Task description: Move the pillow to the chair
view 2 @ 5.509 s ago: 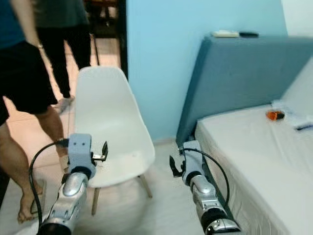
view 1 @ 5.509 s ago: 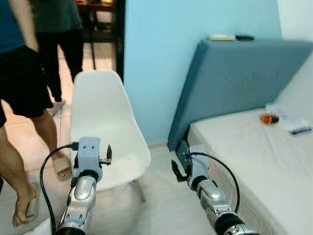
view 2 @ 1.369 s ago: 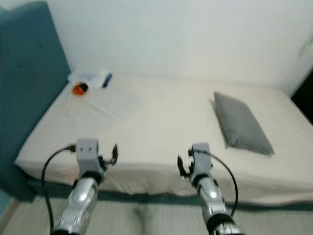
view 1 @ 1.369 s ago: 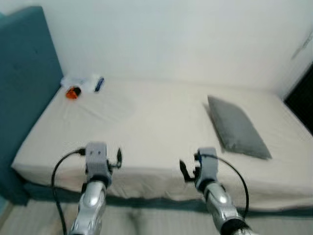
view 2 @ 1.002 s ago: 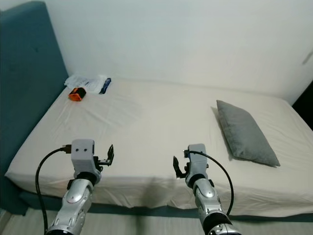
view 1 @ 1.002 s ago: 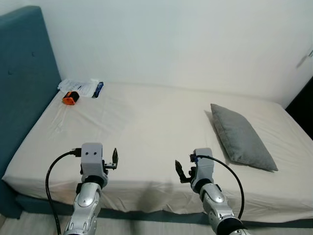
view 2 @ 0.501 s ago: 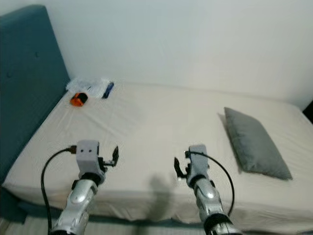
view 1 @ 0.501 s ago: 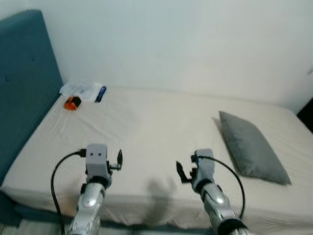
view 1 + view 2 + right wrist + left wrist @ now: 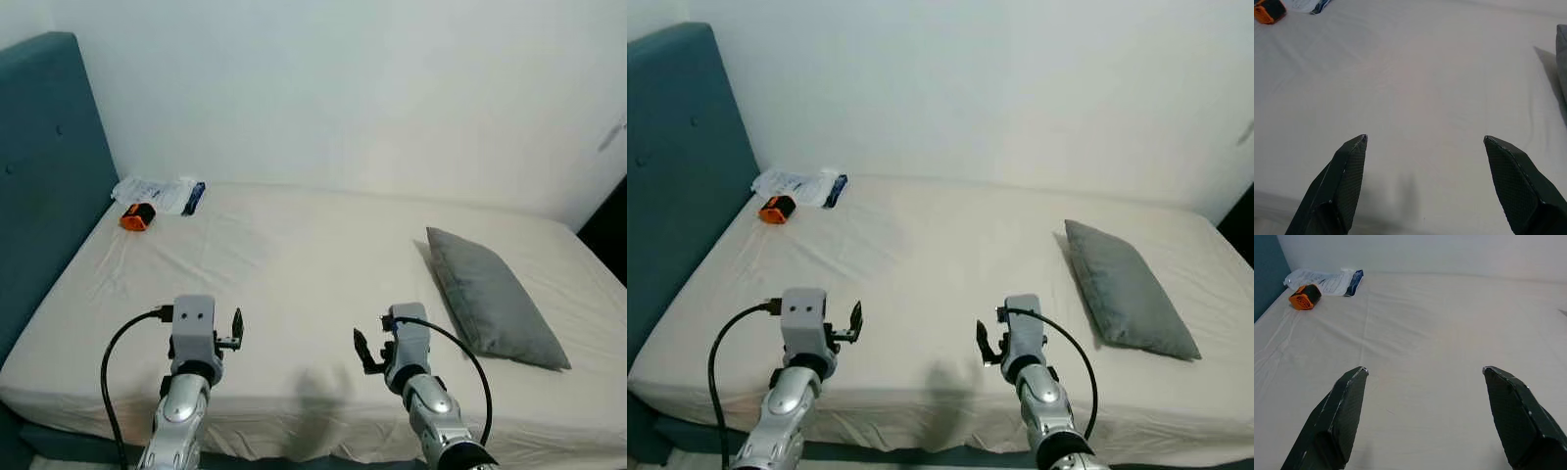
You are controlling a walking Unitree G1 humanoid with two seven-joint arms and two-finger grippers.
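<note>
Where the sheet (image 9: 294, 264) wrinkles, a plump grey pillow (image 9: 495, 299) rests.

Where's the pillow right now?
In the eye views the pillow lies flat on the bed's right side, beyond and right of the right gripper.

Grey pillow (image 9: 495, 298), rectangular, lying flat and slightly askew, on the right side of the cream bed (image 9: 294, 255)

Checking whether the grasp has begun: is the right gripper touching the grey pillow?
Apart. In the left eye view, bare sheet lies between the right gripper and the grey pillow, farther right on the bed.
</note>
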